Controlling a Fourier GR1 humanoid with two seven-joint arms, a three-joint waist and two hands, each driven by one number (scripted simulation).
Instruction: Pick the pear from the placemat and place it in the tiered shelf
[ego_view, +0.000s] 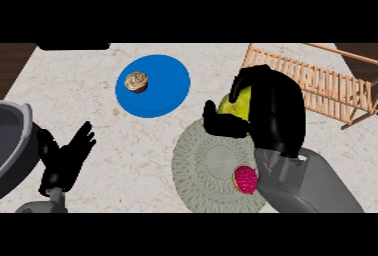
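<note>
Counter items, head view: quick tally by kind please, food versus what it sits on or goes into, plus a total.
Food: 3 - pear in the right hand, cupcake, pink doughnut
Plates: 1 - blue plate
Placemats: 1 - round placemat
Shelves: 1 - wooden tiered shelf
Pots: 1 - grey pot
Total: 7

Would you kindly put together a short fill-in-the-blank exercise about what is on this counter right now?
1. The right robot hand is curled round the yellow-green ____.
2. The cupcake sits on a plate coloured ____.
3. The pink object lies on the round ____.
4. The wooden shelf is to the ____ of the plate.

Missing words: pear; blue; placemat; right
</note>
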